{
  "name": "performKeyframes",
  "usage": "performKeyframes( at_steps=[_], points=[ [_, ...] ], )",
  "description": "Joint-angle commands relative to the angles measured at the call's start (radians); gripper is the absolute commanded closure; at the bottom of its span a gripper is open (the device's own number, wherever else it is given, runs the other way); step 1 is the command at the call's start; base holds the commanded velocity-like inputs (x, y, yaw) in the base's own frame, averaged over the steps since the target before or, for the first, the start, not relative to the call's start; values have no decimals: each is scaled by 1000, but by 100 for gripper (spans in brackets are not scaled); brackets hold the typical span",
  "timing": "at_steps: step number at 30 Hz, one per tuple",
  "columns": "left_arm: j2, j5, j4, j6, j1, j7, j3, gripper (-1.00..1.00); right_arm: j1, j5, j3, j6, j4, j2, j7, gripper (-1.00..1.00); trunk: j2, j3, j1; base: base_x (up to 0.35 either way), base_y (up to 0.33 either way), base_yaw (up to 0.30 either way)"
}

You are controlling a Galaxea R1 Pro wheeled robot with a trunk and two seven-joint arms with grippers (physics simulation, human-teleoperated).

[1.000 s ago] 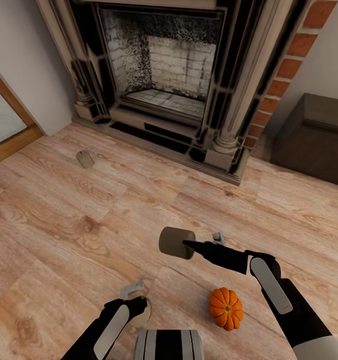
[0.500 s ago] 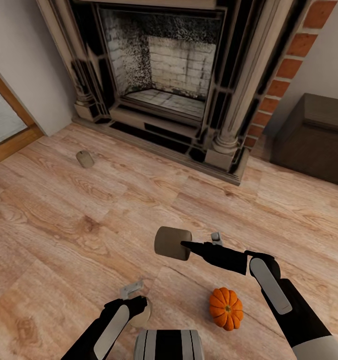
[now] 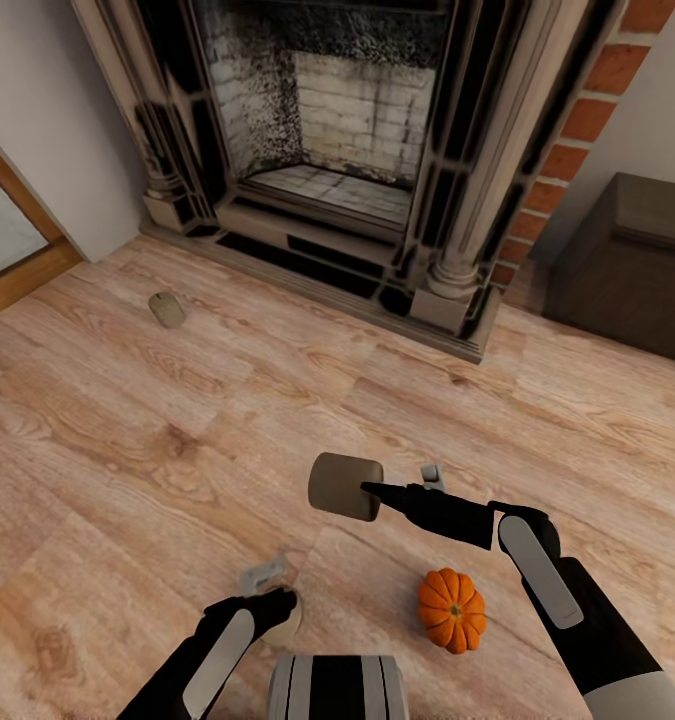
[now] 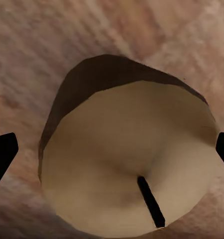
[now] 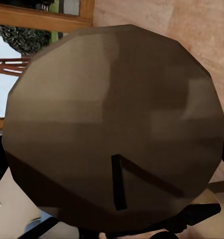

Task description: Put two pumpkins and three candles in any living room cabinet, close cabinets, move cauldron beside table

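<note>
Your right gripper [image 3: 372,492] was clamped on a candle [image 3: 345,486], carried on its side above the wood floor [image 3: 127,420]; its wick end faced the right wrist camera [image 5: 117,129]. Your left gripper [image 3: 277,598] was open around a second candle [image 4: 127,164] on the floor by the robot's base. A third candle [image 3: 167,309] lay near the fireplace [image 3: 337,150]. One pumpkin [image 3: 452,610] sat on the floor just beside your right arm.

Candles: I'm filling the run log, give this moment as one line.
right gripper: shut on candle, lifted | left gripper: open around second candle | third candle: on floor | pumpkin: on floor
</note>
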Motion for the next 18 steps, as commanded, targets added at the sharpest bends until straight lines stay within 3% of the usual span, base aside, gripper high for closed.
performKeyframes(
  at_steps=[1, 5, 18],
  points=[
    [1, -4, 13, 5, 0, 10, -1, -100, -1, -3, 1, 3, 0, -1, 2, 100, 0, -5, 0, 0, 0, 0],
    [2, -4, 14, 3, 0, 10, 1, -100, -1, -3, 1, 2, 2, -1, 2, 100, -1, -20, 2, 0, 0, 0],
    [2, -4, 17, -12, 0, 10, 0, -100, -1, -2, 1, 1, 6, -1, 2, 100, -1, -20, 2, 0, 0, 0]
  ],
)
